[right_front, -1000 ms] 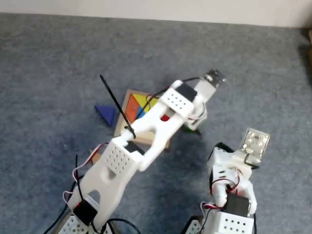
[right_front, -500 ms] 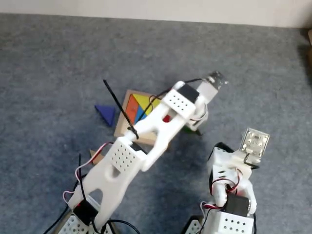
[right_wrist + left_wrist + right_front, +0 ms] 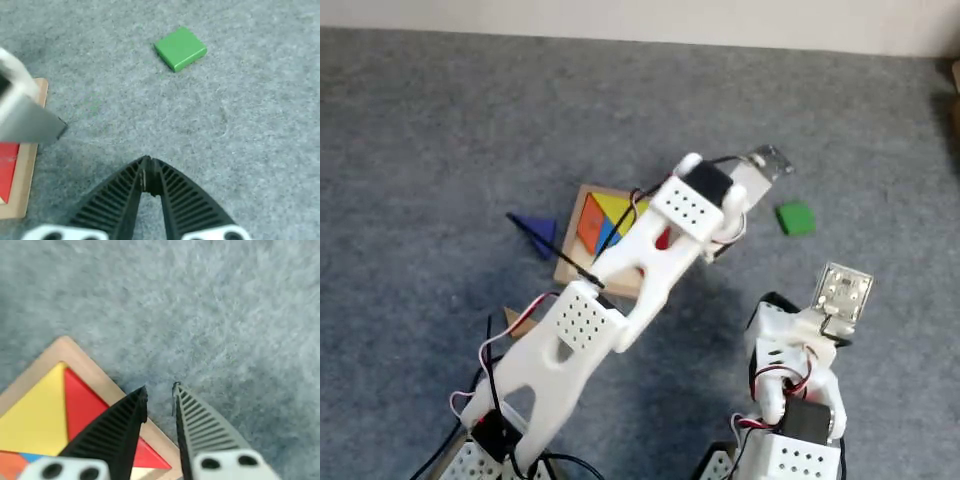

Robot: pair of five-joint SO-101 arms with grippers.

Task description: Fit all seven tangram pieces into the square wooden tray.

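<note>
Nearest the arm bases, we see the right gripper [image 3: 150, 176] clenched on nothing above the grey carpet [image 3: 440, 120]. Further out, the left gripper [image 3: 159, 392] hangs over the edge of the wooden tray [image 3: 87, 362], its fingers slightly parted and empty. We make out a yellow piece [image 3: 35, 415] and a red piece [image 3: 82, 407] inside. A blue triangle [image 3: 542, 230] lies just beside the tray, and the green square [image 3: 795, 218] sits well apart from it.
</note>
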